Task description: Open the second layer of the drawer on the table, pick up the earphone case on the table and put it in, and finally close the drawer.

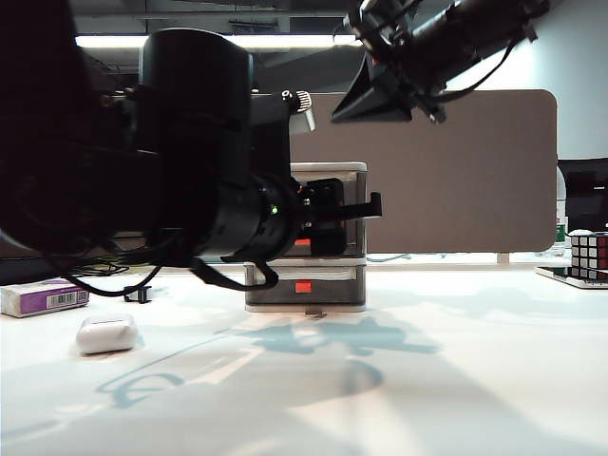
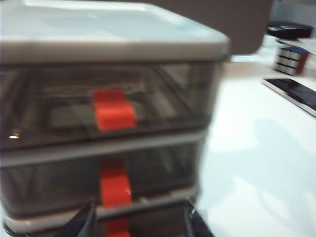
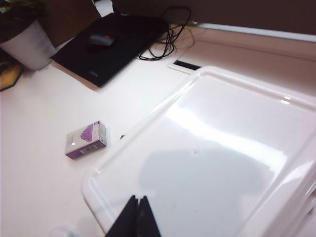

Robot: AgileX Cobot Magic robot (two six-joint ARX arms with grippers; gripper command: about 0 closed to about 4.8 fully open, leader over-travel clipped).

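The left claw (image 2: 138, 222) hovers right in front of the drawer (image 1: 306, 237), its two fingers spread apart and empty, aimed at the middle of the unit's face; the wrist view shows the fingertips flanking the strip of red handles near the bottom of the view. The right claw (image 3: 137, 217) hangs above the unit's white lid (image 3: 217, 163), fingers pressed together, gripping nothing. All three tiers look shut, so the step in hand seems to be the opening of the second layer (image 2: 98, 180). To do it well, the left claw should probably move straight forward so its fingers bracket the middle handle and not the bottom one, close firmly on that tab, then pull straight out along the drawer's slide, without twisting. The unit looks light and may slide on the surface (image 1: 456, 380); the right claw, pressing down on the lid, could steady it. The earphone case (image 1: 106, 333) lies on the surface well to the left of the unit, near a purple box (image 1: 45, 298), clear of the pull path and untouched.
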